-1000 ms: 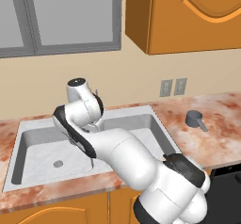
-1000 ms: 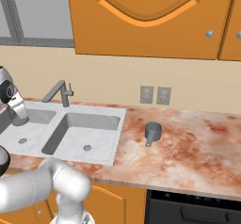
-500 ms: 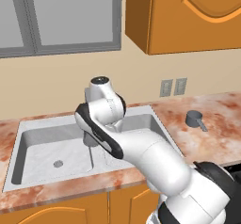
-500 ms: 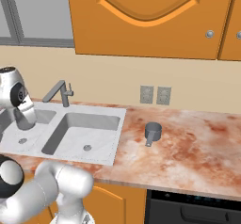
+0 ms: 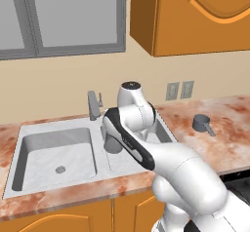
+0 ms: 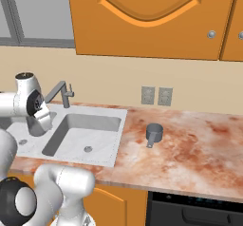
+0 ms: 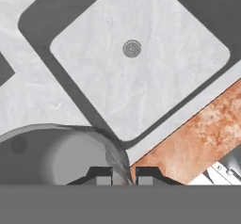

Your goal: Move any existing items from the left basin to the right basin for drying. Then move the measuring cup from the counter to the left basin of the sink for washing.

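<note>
**Op:** One item in transit. I've got the plain dark grey cylindrical tumbler [image 5: 113,143] in the two-finger gripper [image 7: 124,177]; in the hand view the finger tips sit close together, pinched on its rim at the bottom of frame.

**Spotter:** Where is it hanging?

**Op:** Centre of the left base view, about over the divider of the pale grey marbled double sink [image 5: 29,129], the empty left basin [image 5: 53,153] with its round drain to its left. In the hand view the right basin [image 7: 141,68] fills the upper middle, drain showing.

**Spotter:** So step one is nearly closed out?

**Op:** I'd say so. Next I should carry it over the right basin's floor, lower, and open up. After that, the small dark grey-blue measuring cup with the stick handle [image 6: 154,132], sitting mid-frame right on the reddish-orange mottled stone counter [image 6: 199,149].
</note>
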